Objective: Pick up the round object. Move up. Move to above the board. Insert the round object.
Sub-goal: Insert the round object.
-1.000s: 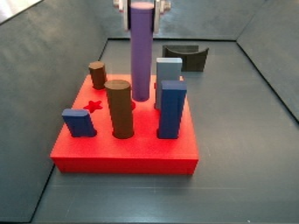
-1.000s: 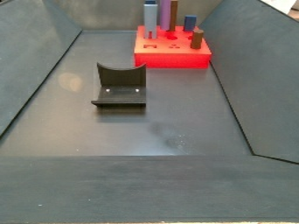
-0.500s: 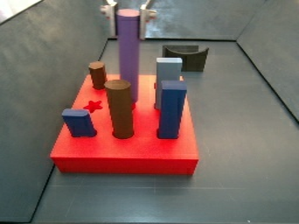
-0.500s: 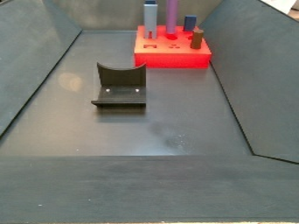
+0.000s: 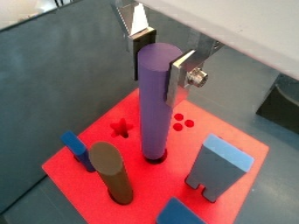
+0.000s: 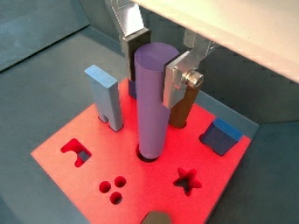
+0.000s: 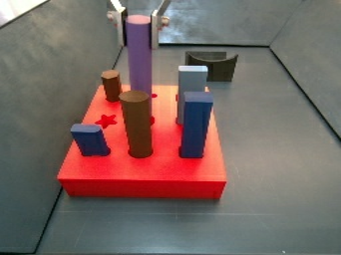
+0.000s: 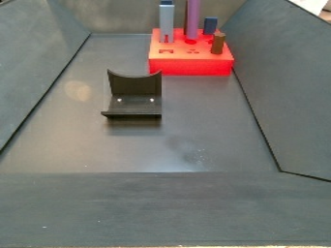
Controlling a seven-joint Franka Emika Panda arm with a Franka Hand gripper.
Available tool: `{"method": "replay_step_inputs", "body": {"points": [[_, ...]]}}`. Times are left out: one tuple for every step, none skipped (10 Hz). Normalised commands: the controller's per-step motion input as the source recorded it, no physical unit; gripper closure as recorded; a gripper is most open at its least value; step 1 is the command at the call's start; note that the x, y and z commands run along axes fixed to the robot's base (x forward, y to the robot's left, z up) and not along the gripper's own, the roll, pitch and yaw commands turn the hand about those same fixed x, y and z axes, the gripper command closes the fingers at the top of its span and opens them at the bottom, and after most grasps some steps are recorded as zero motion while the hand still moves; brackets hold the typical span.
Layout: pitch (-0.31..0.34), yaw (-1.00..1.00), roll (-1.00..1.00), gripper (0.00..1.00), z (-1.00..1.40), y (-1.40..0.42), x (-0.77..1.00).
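The round object, a tall slim purple cylinder (image 5: 156, 96), is held upright with its foot just above a round hole of the red board (image 5: 176, 149). It shows in both wrist views (image 6: 152, 105) and both side views (image 7: 138, 55) (image 8: 191, 15). My gripper (image 5: 160, 66) is shut on its top, one silver finger on each side, as also shown in a wrist view (image 6: 156, 66) and a side view (image 7: 138, 12). The board (image 7: 147, 174) lies on the grey floor and shows at the far end in a side view (image 8: 195, 63). In a side view a brown cylinder hides the peg's foot.
On the board stand two brown cylinders (image 7: 136, 125) (image 7: 111, 85), a tall blue block (image 7: 196, 125), a small blue block (image 7: 90, 139) and a grey-blue block (image 7: 192, 85), all close to the peg. The dark fixture (image 8: 132, 94) stands on the floor. Sloping grey walls enclose the floor.
My gripper has carried the purple cylinder sideways over the board, to the left in a side view, and lowered it a little.
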Motion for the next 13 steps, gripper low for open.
{"method": "replay_step_inputs", "body": {"points": [[-0.051, 0.0, -0.03, 1.0, -0.21, 0.0, 0.0], [-0.034, 0.0, 0.0, 1.0, -0.15, 0.0, 0.0], [0.0, 0.0, 0.01, 1.0, -0.04, 0.0, 0.0], [0.0, 0.0, 0.01, 1.0, -0.05, 0.05, 0.0], [0.0, 0.0, 0.0, 1.0, -0.02, 0.0, 0.0], [-0.036, 0.0, 0.0, 1.0, -0.06, 0.0, 0.0], [-0.053, 0.0, 0.0, 1.0, -0.1, 0.0, 0.0], [-0.056, 0.0, 0.0, 1.0, -0.09, 0.0, 0.0], [-0.019, 0.0, 0.0, 1.0, -0.06, 0.0, 0.0], [-0.03, 0.0, 0.02, 1.0, -0.14, 0.0, 0.0], [0.0, 0.0, 0.0, 1.0, 0.0, 0.0, 0.0], [0.0, 0.0, 0.01, 1.0, -0.07, 0.0, 0.0], [-0.053, 0.0, 0.0, 1.0, -0.19, 0.0, 0.0]]}}
